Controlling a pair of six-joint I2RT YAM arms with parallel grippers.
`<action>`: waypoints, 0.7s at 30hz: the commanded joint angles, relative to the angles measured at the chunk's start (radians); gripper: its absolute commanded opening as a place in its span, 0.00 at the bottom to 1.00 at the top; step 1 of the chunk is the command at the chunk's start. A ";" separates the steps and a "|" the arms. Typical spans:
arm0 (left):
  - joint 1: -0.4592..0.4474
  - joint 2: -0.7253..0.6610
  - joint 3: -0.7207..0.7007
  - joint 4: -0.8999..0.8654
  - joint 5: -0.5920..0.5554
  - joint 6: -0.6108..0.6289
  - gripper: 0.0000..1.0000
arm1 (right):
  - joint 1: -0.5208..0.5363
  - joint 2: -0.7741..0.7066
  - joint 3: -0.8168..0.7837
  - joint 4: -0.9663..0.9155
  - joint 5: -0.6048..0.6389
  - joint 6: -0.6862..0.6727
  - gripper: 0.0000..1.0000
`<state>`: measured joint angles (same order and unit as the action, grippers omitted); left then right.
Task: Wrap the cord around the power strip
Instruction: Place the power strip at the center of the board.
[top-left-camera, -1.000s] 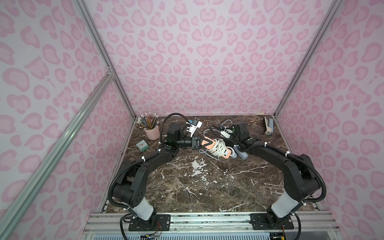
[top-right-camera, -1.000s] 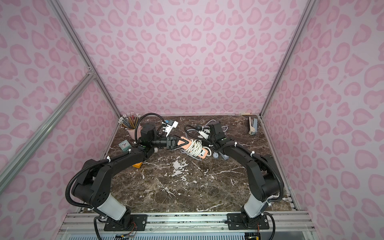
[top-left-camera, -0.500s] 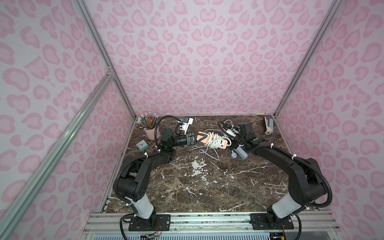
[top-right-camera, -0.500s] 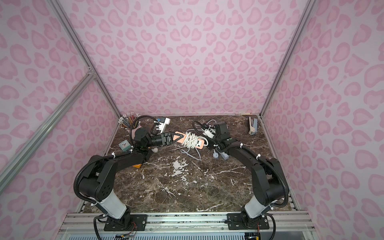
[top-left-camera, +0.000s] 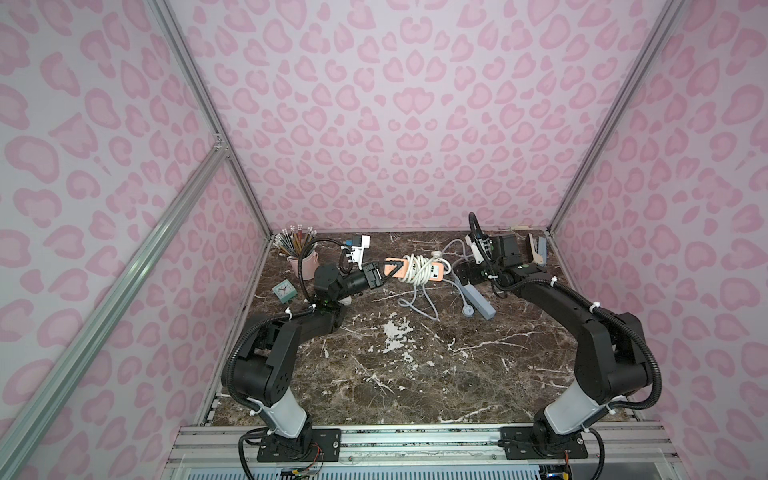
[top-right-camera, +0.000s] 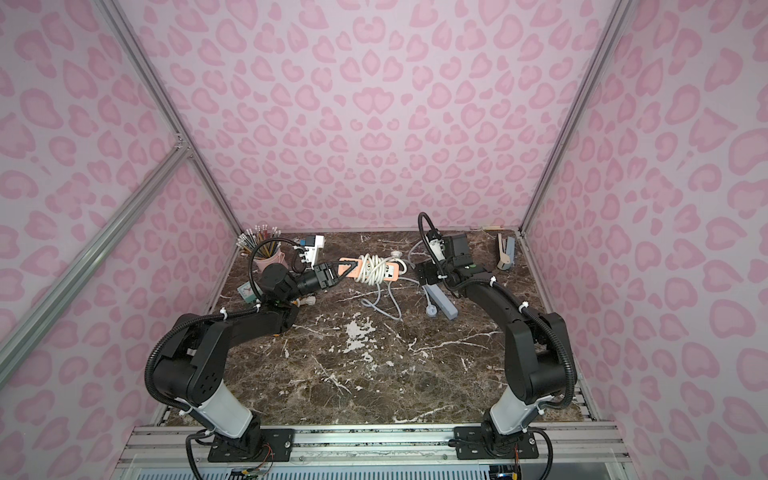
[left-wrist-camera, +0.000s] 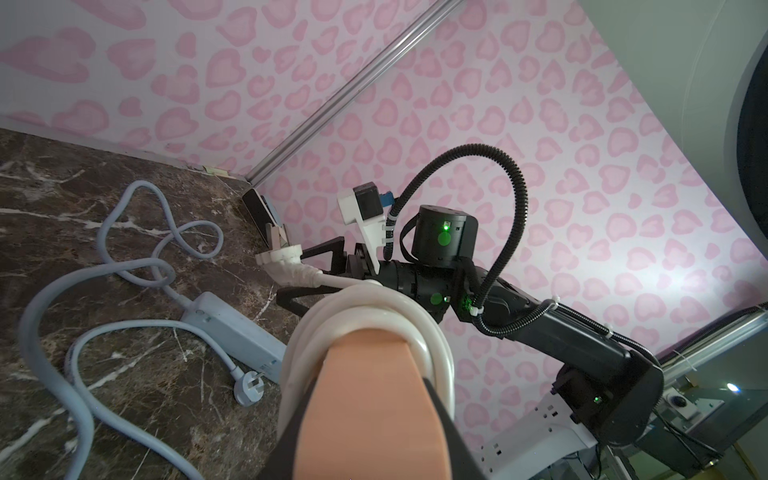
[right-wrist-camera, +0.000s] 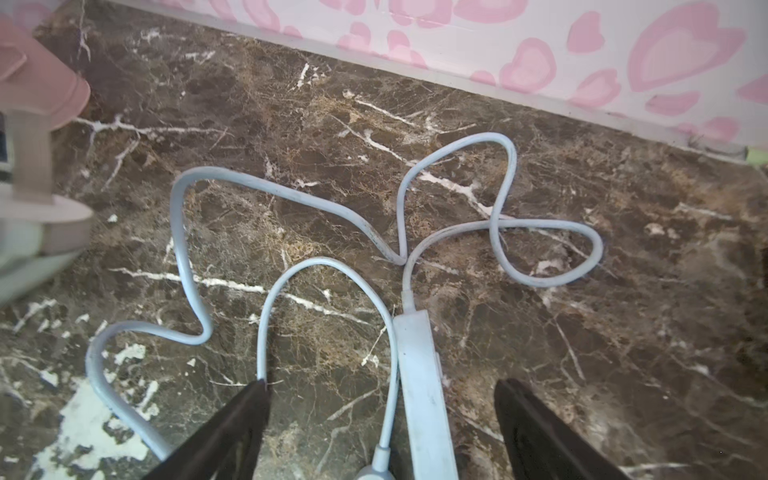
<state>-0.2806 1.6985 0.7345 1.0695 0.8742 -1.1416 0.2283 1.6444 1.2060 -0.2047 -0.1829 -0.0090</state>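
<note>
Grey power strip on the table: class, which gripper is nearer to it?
Right. The right gripper hovers over the grey power strip, jaws open either side of it. The left gripper is further off, shut on the orange power strip.

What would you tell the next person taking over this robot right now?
Left gripper: fingers shut on the orange strip, held off the table.
Right gripper: fingers open, empty, above the blue strip lying on the table.
Done: white cord coiled round the orange strip; its plug sticks out at the free end.
Left: probably tuck that plug, set the strip down; the blue cord lies loose, unwrapped.
</note>
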 joint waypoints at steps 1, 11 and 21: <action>0.007 -0.006 -0.015 0.163 -0.086 -0.047 0.03 | -0.009 -0.018 -0.019 0.030 -0.064 0.211 0.89; 0.007 -0.006 -0.073 0.238 -0.182 -0.047 0.03 | 0.090 -0.195 -0.210 0.189 -0.024 0.707 0.89; 0.004 0.029 -0.146 0.378 -0.305 -0.067 0.03 | 0.358 -0.310 -0.212 0.281 0.179 1.072 0.92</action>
<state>-0.2752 1.7214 0.5949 1.2800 0.6365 -1.1912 0.5488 1.3426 0.9638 0.0074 -0.0937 0.9161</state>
